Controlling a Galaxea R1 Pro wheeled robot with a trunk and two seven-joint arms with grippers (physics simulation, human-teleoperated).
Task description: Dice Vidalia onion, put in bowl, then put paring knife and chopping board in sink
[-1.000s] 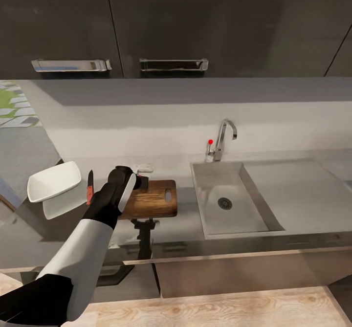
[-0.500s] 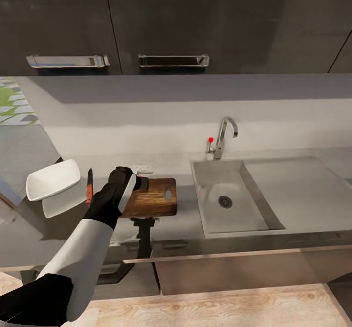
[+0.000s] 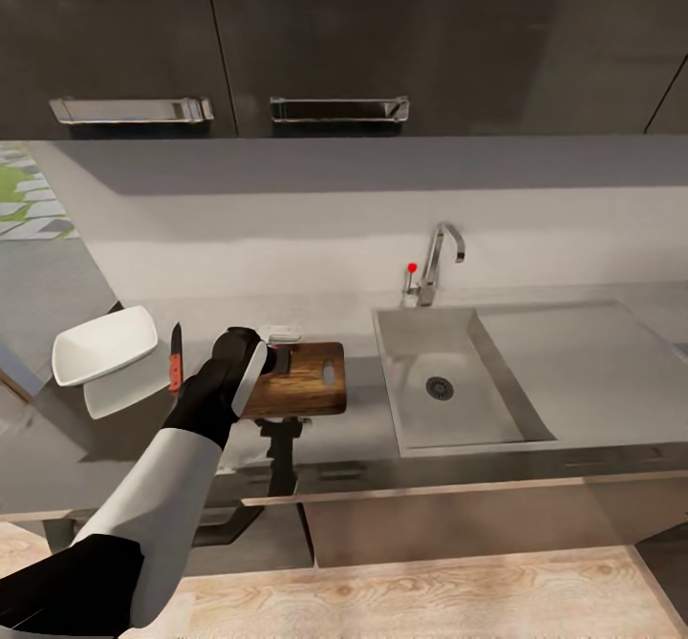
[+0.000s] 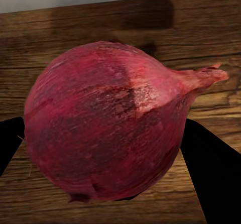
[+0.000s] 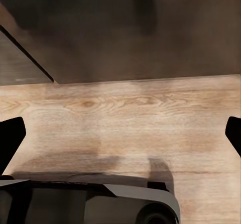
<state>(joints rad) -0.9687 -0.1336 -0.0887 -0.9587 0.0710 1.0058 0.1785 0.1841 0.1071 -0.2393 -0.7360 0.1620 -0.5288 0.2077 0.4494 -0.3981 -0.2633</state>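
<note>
Onion [image 4: 108, 121]: we are holding this red-skinned bulb between the two dark fingers [image 4: 213, 171] of our left gripper [image 3: 272, 357], clamped on either side of it, directly above the chopping board [image 3: 306, 381]. The wood grain is showing just beyond the bulb in the left wrist view. The paring knife [image 3: 175, 364] is lying on the countertop [image 3: 363, 438] on the outer side of our left hand, with the white bowl [image 3: 103, 345] farther out that way. The sink [image 3: 454, 400] is sitting on the inner side, past the board. Our right gripper [image 5: 120, 133] is hanging spread wide over the pale wooden floor [image 5: 125, 118].
</note>
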